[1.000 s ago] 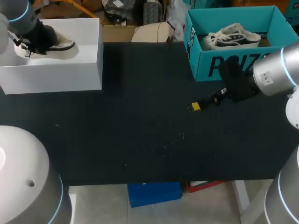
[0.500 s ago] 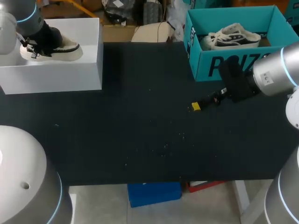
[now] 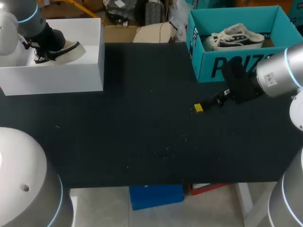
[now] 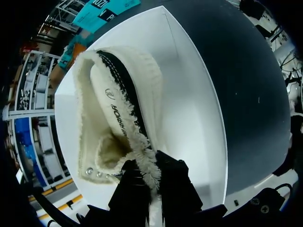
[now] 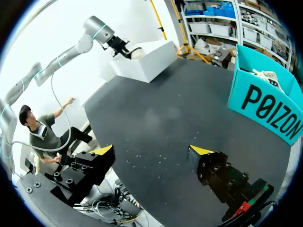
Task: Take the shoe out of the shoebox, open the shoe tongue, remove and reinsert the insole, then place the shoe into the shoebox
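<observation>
1. My left arm (image 3: pixel 26 21) comes in over the far side of the white box (image 3: pixel 61 75), wrist bent down into its open top.
2. The left gripper (image 4: pixel 151 177) is clamped tight on the fringed collar of the cream shoe (image 4: pixel 118 109), one black finger on each side at the opening.
3. The shoe is tilted inside the white box's walls, heel pointing away from the gripper. I cannot tell whether it touches the box floor.
4. My right arm (image 3: pixel 279 71) is well away from the white box, low over the table (image 3: pixel 142 132). The right gripper (image 5: pixel 151 151) has its yellow tips spread wide, with nothing between them.
5. The table is dark and matte, with pale specks scattered around the middle.
6. A teal box (image 3: pixel 236 66) stands well apart from the white box along the same far edge, with a second shoe (image 3: pixel 236 38) inside.
7. Between the white box and the teal box lies a wide stretch of bare tabletop.
8. The white box's side wall stands between the shoe and that stretch.
</observation>
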You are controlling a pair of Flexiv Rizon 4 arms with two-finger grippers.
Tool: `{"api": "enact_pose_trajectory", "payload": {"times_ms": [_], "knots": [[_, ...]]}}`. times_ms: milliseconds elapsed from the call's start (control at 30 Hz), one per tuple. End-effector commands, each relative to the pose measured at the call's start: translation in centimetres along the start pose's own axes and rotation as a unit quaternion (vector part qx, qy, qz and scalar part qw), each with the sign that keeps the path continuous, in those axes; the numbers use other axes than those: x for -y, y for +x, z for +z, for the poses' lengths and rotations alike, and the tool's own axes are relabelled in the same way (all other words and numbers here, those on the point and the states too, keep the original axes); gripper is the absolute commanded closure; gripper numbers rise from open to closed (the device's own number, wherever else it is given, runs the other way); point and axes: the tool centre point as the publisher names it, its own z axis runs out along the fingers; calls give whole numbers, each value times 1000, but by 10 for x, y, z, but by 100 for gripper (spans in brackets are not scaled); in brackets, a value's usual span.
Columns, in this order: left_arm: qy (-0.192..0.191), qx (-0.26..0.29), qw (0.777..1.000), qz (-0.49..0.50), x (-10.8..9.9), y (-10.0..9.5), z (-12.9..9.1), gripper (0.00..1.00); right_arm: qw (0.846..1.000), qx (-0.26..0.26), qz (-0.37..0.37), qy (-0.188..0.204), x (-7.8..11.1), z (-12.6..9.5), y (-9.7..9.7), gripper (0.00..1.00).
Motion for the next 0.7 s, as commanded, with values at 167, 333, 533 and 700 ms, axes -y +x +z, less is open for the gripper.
{"api": "enact_pose_trajectory", "payload": {"times_ms": [167,333,533,700], "knots": [[-11,-16,1000,2,4,10,-13,100,1000,1,0,1,-1,1,0,0],[-20,-31,999,-6,-1,19,-11,100,1000,1,0,1,-1,1,0,0],[-27,-38,999,-9,-4,21,-8,100,1000,1,0,1,-1,1,0,0],[-34,-41,999,-5,-4,21,-7,67,1000,1,0,1,-1,1,0,0]]}}
